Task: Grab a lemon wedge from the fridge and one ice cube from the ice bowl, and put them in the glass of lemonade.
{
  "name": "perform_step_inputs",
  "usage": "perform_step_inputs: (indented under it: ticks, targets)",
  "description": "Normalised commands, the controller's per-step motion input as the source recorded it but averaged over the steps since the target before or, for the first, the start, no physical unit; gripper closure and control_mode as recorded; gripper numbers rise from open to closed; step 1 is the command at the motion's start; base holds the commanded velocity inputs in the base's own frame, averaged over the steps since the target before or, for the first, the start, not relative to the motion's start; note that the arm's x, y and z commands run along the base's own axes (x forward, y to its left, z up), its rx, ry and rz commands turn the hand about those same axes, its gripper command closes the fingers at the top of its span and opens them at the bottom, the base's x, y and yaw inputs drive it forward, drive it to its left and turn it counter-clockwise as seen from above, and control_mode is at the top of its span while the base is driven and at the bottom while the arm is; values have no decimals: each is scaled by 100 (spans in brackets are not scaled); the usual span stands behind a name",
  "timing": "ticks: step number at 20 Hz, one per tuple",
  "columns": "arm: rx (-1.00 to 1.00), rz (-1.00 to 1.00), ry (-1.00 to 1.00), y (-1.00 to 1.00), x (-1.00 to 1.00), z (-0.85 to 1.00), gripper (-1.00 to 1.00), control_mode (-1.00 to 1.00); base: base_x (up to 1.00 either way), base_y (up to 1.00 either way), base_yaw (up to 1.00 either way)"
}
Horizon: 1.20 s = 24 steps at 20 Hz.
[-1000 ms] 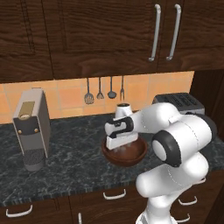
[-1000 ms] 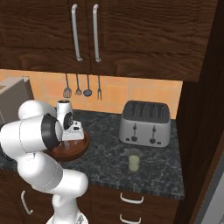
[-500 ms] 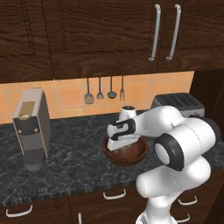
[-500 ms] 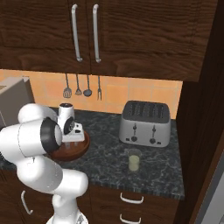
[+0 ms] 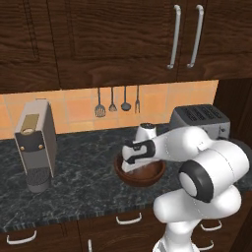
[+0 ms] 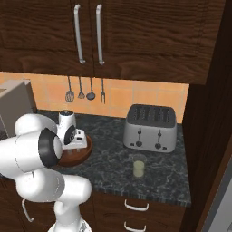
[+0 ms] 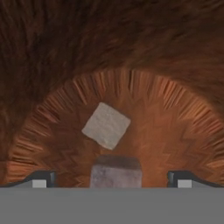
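Ice cube (image 7: 106, 125): lies on the floor of the ice bowl (image 5: 140, 173), a second cube (image 7: 116, 171) beside it.
Gripper (image 7: 112, 178): lowered into the bowl, fingers spread wide, holding nothing.
Glass of lemonade (image 6: 139, 166): near counter's (image 6: 113, 163) front edge, before the toaster (image 6: 151, 128).
Writing: none legible.

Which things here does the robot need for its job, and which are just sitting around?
Needed for the job:
- ice cube
- bowl
- glass of lemonade
- pincer, open, down in the bowl

Just sitting around:
- a second ice cube
- toaster
- coffee machine
- hanging utensils
- cabinets
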Motion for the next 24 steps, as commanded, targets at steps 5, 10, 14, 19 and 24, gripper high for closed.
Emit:
perform_step_inputs:
  ticks: [5,10,14,19,24]
  targets:
    - [0,0,-2,0,0,-1,-100,-100,0,0,0]
    - [0,0,0,2,0,-4,-100,-100,0,0,0]
    - [0,0,0,19,23,-4,-100,-100,0,0,0]
    - [0,0,0,1,2,0,100,-100,0,0,0]
    - [0,0,0,0,-2,0,100,-100,0,0,0]
